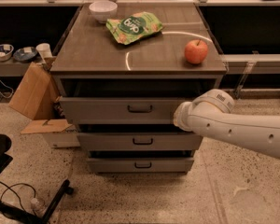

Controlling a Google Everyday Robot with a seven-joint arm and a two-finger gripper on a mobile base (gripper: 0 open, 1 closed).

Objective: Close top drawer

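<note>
Above the speckled floor, the white arm reaches in from the right, its tool at the right end of the top drawer; whether it is spread or closed up cannot be told. That drawer juts slightly out beneath the desk, above two shallower drawers, a cardboard box leaning at the left. On the desk lie an apple, a green snack bag and, farthest, a white bowl

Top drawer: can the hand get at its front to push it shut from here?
Probably yes. The hand sits at the right end of the front of the top drawer, with nothing between them; the drawer stands partly open.
</note>
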